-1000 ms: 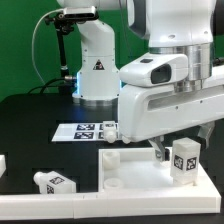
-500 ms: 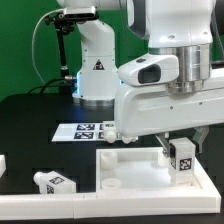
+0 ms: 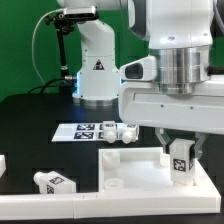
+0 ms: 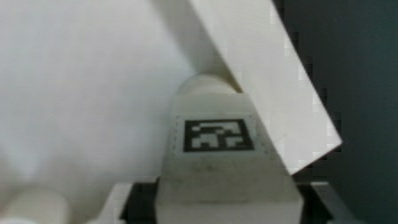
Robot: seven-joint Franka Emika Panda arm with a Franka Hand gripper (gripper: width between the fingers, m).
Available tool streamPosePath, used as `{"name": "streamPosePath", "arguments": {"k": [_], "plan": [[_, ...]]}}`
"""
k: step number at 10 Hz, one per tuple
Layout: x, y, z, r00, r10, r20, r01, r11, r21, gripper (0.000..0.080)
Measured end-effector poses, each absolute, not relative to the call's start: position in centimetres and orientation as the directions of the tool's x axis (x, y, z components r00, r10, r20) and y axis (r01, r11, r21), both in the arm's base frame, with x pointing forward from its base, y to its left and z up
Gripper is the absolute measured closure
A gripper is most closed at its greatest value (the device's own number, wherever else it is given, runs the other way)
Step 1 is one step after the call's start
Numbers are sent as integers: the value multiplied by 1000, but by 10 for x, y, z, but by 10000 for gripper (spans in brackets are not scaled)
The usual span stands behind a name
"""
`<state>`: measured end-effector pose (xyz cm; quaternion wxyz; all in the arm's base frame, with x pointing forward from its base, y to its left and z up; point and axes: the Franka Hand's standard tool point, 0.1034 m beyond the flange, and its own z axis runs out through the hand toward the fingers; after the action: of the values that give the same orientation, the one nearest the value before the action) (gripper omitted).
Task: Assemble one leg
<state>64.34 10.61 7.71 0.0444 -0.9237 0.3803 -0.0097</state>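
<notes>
Tool (image 3: pixel 179 153) first: it's closed around the leg (image 3: pixel 181 160), which is gripped between the two fingers and held right at the corner of the big white panel (image 3: pixel 135 172) nearest the exterior view's right. So the step in hand looks like the seating of that leg onto the panel's corner socket; how far the leg is already into the socket can't be told from these shots. Going by size, the panel is laid flat on the dark counter (image 3: pixel 30 125), with the marker board (image 3: pixel 85 130) behind it and two spare legs (image 3: pixel 123 131) parked on the right end of that board. Another spare leg (image 3: pixel 53 181) is lying on its side off the panel's edge toward the exterior view's left. The held leg's long axis is kept roughly upright, one tagged face turned toward the exterior camera, lower end pointed down at the panel. In the wrist view the tag is seen square on, with the panel's rim running diagonally past it. Next up, probably, the fingers open and let go of the leg, then grip it again for another turn. Alignment in the socket would be the thing to get right.
</notes>
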Motion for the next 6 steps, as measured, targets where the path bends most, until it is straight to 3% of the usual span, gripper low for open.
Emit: {"name": "streamPosePath", "arguments": {"k": [1,3,4,5,6], "plan": [[644,103,77,605,-794,-60,-795,-597,-103,514],[643,103,77,599,-799,-62,-800,-592,-102,514],[643,103,77,599,-798,-62,-799,-592,-102,440],[643,104,77,608,-791,-61,-792,-601,-103,303],[641,105,76,759,-650,-36,-650,-755,-92,303]]}}
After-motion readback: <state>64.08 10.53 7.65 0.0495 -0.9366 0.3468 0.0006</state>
